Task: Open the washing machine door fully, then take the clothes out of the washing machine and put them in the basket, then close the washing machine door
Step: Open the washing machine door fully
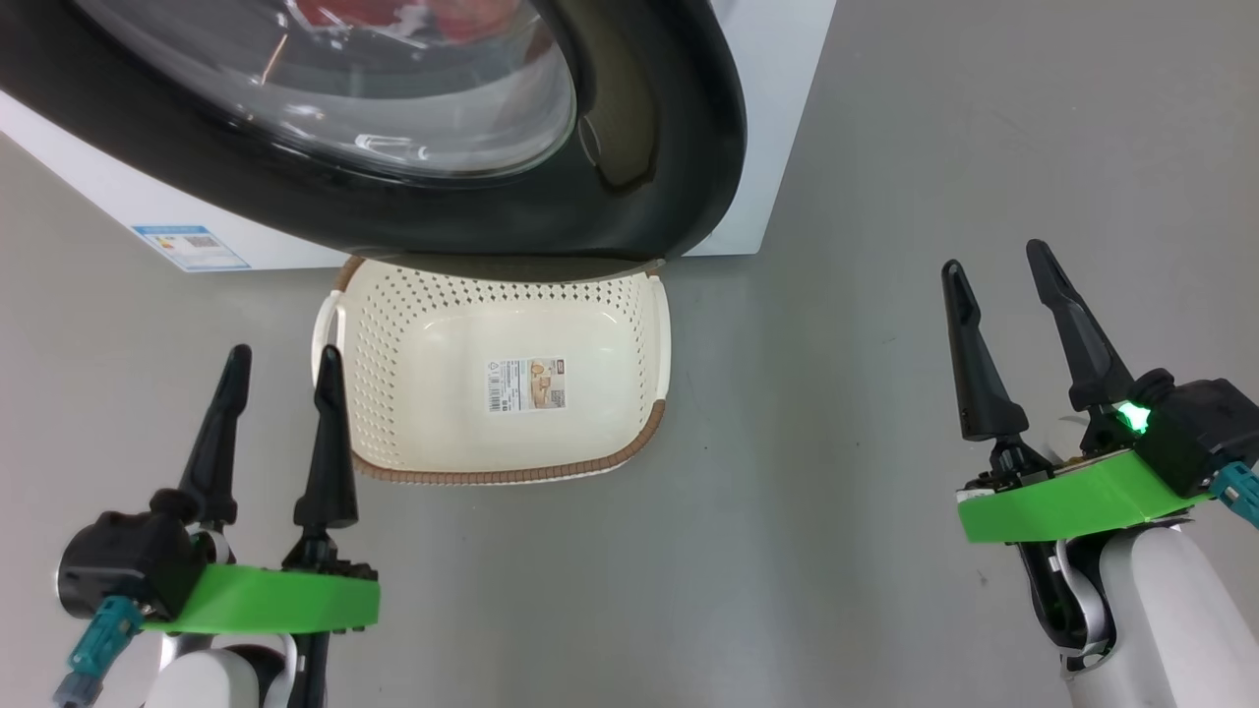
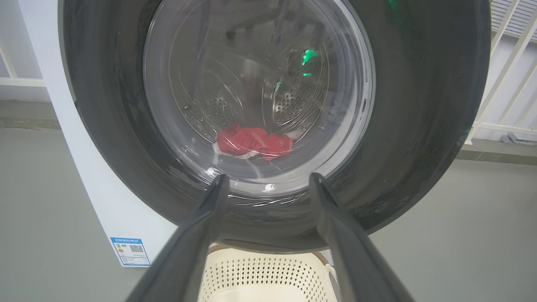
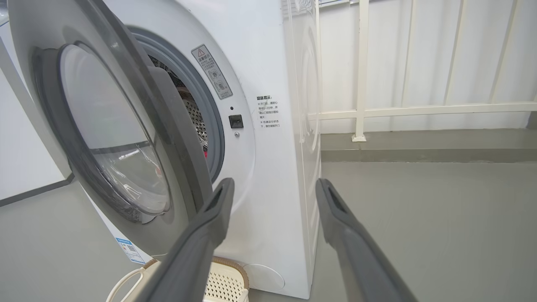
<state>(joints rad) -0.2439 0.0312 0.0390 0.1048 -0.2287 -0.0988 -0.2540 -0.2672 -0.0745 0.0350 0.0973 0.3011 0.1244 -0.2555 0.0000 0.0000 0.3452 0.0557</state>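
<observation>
You are facing the washing machine door [image 1: 679, 147], which is standing partly ajar across the top of the head view, its black rim overhanging the far edge of the basket [image 1: 511, 476] on the grey floor [image 1: 836, 492]. Both tools are hanging released and carrying nothing: the left gripper [image 1: 283, 359] at lower left, just beside the basket's near corner, and the right gripper [image 1: 994, 258] at right, well apart from everything, each with its fingers spread.

In the left wrist view the clothes [image 2: 251, 142] are lying as a red heap with some white cloth at the bottom of the drum, seen through the glass at mid-frame. In the right wrist view the gap between the door and the washing machine [image 3: 272, 188] is showing at centre left, with the door's free edge just above that gripper's left finger.

The step in hand appears to be swinging the door fully open. The right gripper looks better placed for it. You are best off slipping one finger behind the free edge of the rim, not the bulging glass, and following the door's arc toward the hinge side rather than pulling straight back. The left gripper is pointing squarely at the door's outer face, so it probably needs to clear that sweep first. Watch the rim as it passes over the basket.
</observation>
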